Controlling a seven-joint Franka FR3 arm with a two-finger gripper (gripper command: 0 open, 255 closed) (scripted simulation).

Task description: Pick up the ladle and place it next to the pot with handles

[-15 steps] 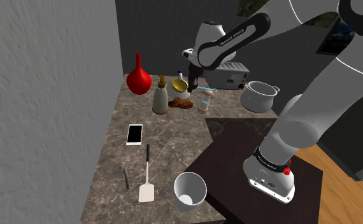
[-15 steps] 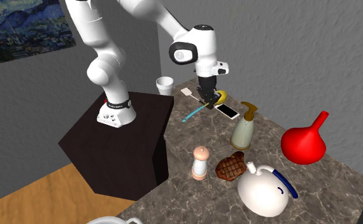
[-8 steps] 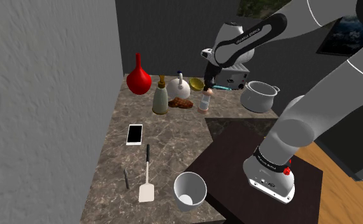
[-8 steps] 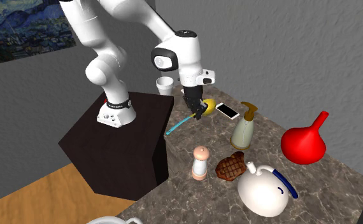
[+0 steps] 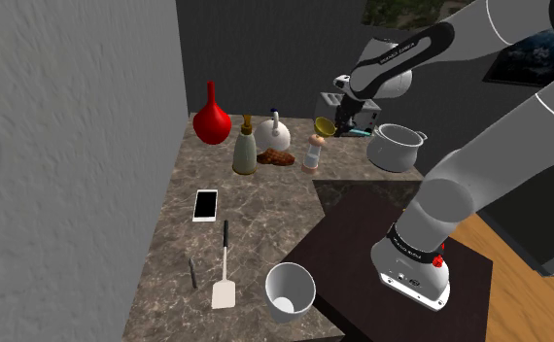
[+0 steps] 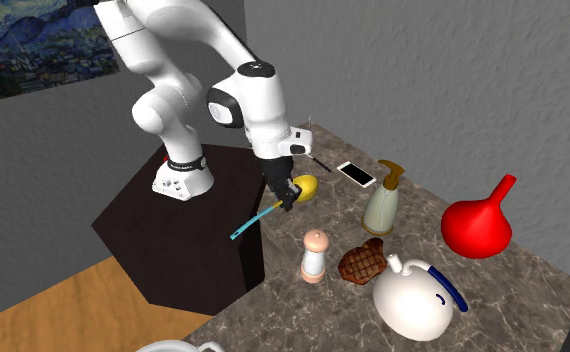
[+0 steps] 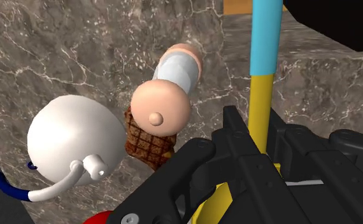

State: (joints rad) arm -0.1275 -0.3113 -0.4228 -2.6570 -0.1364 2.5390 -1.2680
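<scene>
My black gripper (image 5: 341, 122) is shut on the ladle (image 5: 325, 125), which has a yellow bowl and a yellow handle ending in cyan. It hangs in the air above the marble counter, over the shaker (image 5: 313, 153). The grey pot with handles (image 5: 395, 148) stands to the shoulder view's right of it, apart from it. In the second exterior view the gripper (image 6: 286, 196) holds the ladle (image 6: 304, 187) near the bowl, and the cyan handle end (image 6: 248, 225) slants down toward the dark stand. In the wrist view the fingers (image 7: 237, 147) clasp the yellow handle (image 7: 258, 108).
On the counter stand a red vase (image 5: 211, 119), a soap bottle (image 5: 245, 146), a white kettle (image 5: 273, 133), a steak (image 5: 277, 156), a phone (image 5: 205, 205), a spatula (image 5: 225, 272), a pen (image 5: 192, 273) and a white cup (image 5: 291, 290). A toaster (image 5: 361, 115) stands behind the gripper.
The arm has carried the ladle toward the shoulder view's right, from in front of the kettle to above the shaker, closer to the pot. The grip has stayed the same.
</scene>
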